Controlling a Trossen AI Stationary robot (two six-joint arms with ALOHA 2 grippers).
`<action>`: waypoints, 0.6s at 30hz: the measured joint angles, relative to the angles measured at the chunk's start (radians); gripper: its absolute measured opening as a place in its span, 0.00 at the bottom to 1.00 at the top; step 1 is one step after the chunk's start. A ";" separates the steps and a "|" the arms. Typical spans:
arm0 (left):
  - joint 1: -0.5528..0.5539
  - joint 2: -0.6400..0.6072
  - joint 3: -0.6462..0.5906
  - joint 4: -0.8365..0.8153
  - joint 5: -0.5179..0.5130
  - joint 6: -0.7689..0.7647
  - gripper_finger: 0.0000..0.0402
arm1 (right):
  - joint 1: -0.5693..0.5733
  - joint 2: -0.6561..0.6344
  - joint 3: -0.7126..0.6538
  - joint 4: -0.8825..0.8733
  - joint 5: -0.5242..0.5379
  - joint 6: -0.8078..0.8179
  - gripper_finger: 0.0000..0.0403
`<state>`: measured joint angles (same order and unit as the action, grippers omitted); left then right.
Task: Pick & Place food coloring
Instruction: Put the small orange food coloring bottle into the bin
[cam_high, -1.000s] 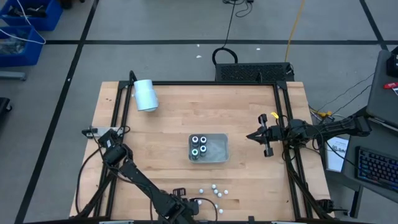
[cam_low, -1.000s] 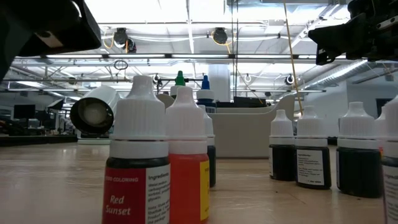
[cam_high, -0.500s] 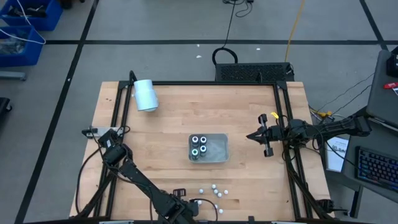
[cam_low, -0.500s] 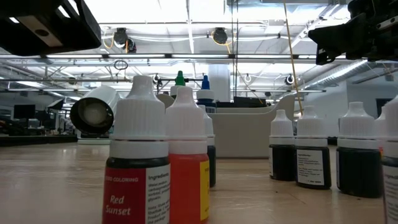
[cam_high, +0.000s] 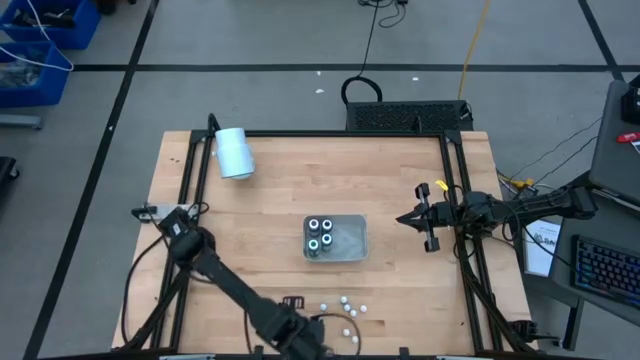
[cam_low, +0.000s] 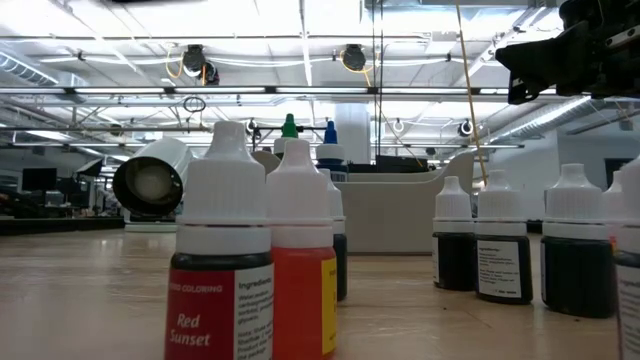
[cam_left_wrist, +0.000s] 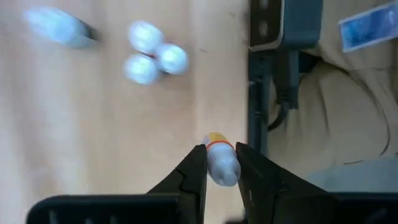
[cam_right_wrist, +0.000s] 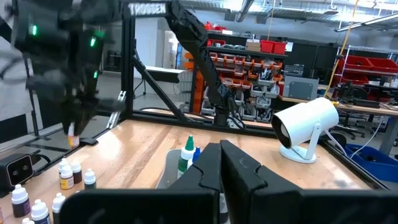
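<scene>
My left gripper (cam_left_wrist: 221, 155) is near the table's front edge (cam_high: 300, 338), shut on a small orange food coloring bottle (cam_left_wrist: 215, 142) with a white cap. Several more white-capped bottles (cam_high: 347, 305) stand on the wood just right of it. Other bottles (cam_high: 320, 235), some dark with pale tops, stand in the grey tray (cam_high: 358, 245) at the table's middle. My right gripper (cam_high: 408, 217) waits shut over the table's right side, holding nothing. My left gripper pinches the orange bottle between its two fingers at the white cap (cam_left_wrist: 225, 174). The fingers point down from above. The bottle hangs upright below them, clear of the table (cam_right_wrist: 71, 134).
A large white cylinder (cam_high: 233, 152) lies at the far left of the table. A black frame rail (cam_left_wrist: 255, 124) runs along the table's edge close to the held bottle. Bare wood lies between the loose bottles and the tray.
My left gripper has gone up: its dark body at the top left of the low view has risen out of that picture. The bottles standing on the table have stayed where they were.
</scene>
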<state>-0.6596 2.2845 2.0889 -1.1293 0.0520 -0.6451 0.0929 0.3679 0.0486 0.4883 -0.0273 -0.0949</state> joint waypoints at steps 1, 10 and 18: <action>0.014 0.000 0.036 -0.032 -0.001 0.024 0.18 | 0.000 0.000 0.000 0.000 0.000 0.000 0.00; 0.192 -0.015 0.260 -0.202 -0.071 0.238 0.18 | 0.000 0.000 0.000 0.001 0.000 -0.006 0.00; 0.400 -0.023 0.259 -0.222 -0.067 0.420 0.18 | 0.000 0.000 0.000 0.001 0.004 -0.024 0.00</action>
<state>-0.2593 2.2616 2.3482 -1.3512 -0.0153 -0.2256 0.0929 0.3676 0.0486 0.4896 -0.0236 -0.1191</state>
